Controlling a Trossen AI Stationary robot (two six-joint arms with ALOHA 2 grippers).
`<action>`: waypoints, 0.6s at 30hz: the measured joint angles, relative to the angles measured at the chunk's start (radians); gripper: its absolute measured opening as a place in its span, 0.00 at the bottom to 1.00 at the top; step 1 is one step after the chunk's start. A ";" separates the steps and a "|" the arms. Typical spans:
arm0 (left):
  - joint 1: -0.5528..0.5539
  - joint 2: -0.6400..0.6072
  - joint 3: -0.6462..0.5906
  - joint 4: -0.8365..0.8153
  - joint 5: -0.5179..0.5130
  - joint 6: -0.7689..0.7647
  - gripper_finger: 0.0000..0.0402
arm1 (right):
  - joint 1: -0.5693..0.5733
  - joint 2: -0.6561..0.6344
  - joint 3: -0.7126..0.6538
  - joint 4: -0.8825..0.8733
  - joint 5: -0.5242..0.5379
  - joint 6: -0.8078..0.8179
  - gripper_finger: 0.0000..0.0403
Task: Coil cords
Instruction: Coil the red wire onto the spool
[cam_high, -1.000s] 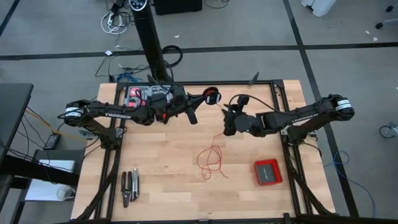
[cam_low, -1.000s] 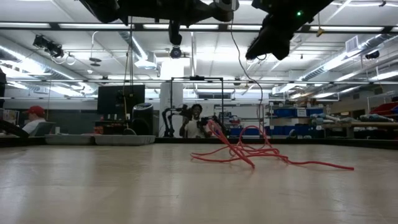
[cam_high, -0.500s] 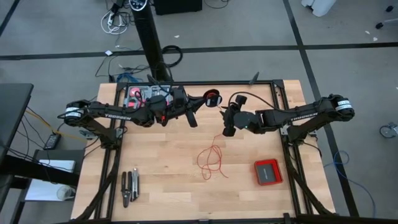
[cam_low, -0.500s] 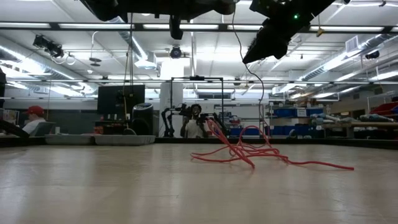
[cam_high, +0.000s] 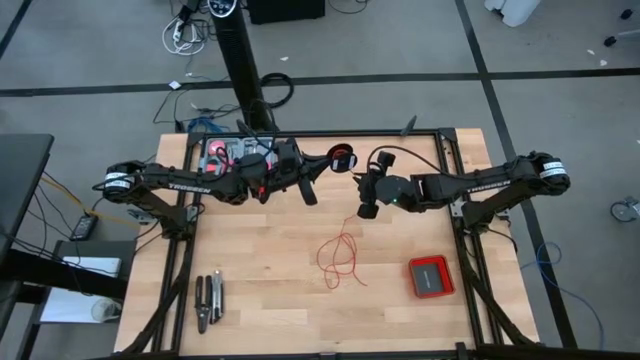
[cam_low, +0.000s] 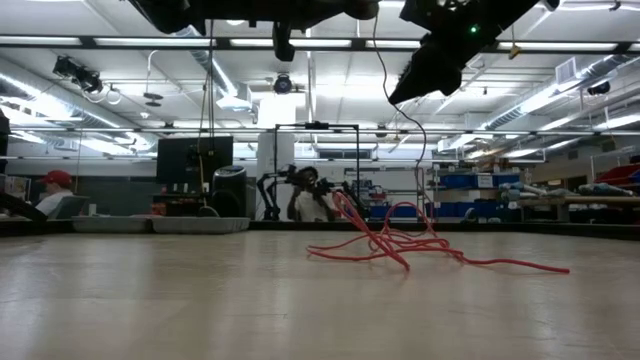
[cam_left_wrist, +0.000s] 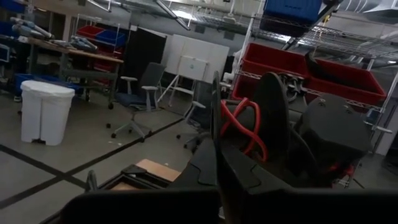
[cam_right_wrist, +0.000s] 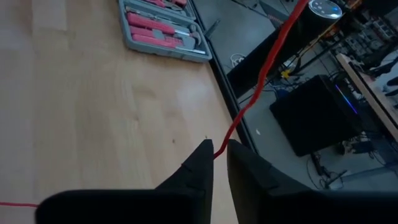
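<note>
Mostly loose, squiggly red wire (cam_high: 341, 260)

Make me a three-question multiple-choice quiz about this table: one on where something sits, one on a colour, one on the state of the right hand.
1. Where is the flat square box?
A. under the left arm
B. near the table's front right corner
C. on the floor

2. What colour is the loose wire lying mid-table?
A. red
B. blue
C. white

3. What is the right hand doing?
A. resting flat on the wood
B. holding the box
C. raised, its fingers nearly together around the wire

Answers: 1 B, the high view shows it there beside the right arm's side. 2 A, both table views show red loops. 3 C, the right wrist view shows the strand running between the fingers.
</note>
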 joint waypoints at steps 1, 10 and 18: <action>0.000 0.000 0.000 0.000 0.000 0.001 0.00 | -0.002 0.000 0.000 0.000 -0.001 0.007 0.10; 0.000 0.000 0.000 -0.001 0.002 0.024 0.00 | -0.024 0.000 0.000 -0.046 -0.066 0.092 0.12; 0.000 0.000 0.000 -0.002 0.002 0.024 0.00 | -0.029 0.000 0.000 -0.057 -0.067 0.112 0.11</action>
